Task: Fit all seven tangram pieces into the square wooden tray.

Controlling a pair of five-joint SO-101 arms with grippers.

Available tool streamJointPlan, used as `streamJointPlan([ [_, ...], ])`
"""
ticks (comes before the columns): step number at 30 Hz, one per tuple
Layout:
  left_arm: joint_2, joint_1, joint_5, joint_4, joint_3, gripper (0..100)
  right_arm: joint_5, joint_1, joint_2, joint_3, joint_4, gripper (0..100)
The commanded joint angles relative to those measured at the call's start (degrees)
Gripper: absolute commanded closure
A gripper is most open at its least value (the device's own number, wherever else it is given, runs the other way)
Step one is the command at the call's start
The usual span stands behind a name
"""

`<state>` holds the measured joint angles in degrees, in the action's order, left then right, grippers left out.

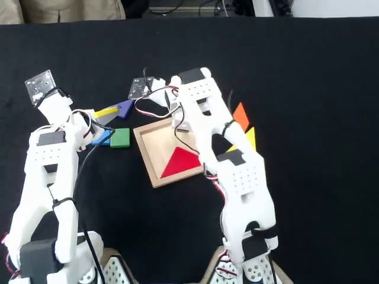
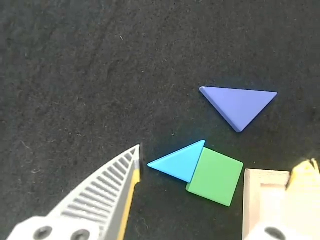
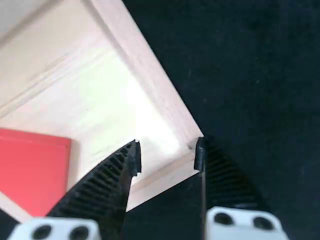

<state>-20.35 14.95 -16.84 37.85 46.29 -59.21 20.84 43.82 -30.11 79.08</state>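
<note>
Straddling a corner of the tray point(image 3: 150, 82) with the right pincer point(image 3: 167, 152), partly open, gripping nothing. Sitting flat inside that tray, close by one fingertip: red triangle point(image 3: 32, 170). Hovering over the black bench point(image 2: 75, 60) with the left pincer point(image 2: 224, 153), spread wide and likewise empty. Lying beneath it, edge to edge and touching: blue triangle point(image 2: 180, 161) and green square point(image 2: 215, 176), just beside the tray's outer rim. Resting apart from that pair: purple triangle point(image 2: 240, 106). Lying across the tray, beyond the right arm, near each other: orange triangle point(image 1: 240, 115) and yellow triangle point(image 1: 250, 138)
</note>
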Motion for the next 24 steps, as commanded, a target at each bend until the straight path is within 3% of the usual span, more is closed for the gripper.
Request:
streamJointPlan([
  [1,-0.4,0.7,-0.5,-1.0,-0.5,56,-2.5,-1.8,1.8,-6.9,2.5,80.5],
  [16,-0.4,0.7,-0.5,-1.1,-0.5,56,-7.1,-2.8,13.5,-24.5,10.9,80.8],
  [24,-0.4,0.7,-0.5,-1.1,-0.5,56,-10.5,-2.4,19.0,-35.0,18.3,98.8],
])
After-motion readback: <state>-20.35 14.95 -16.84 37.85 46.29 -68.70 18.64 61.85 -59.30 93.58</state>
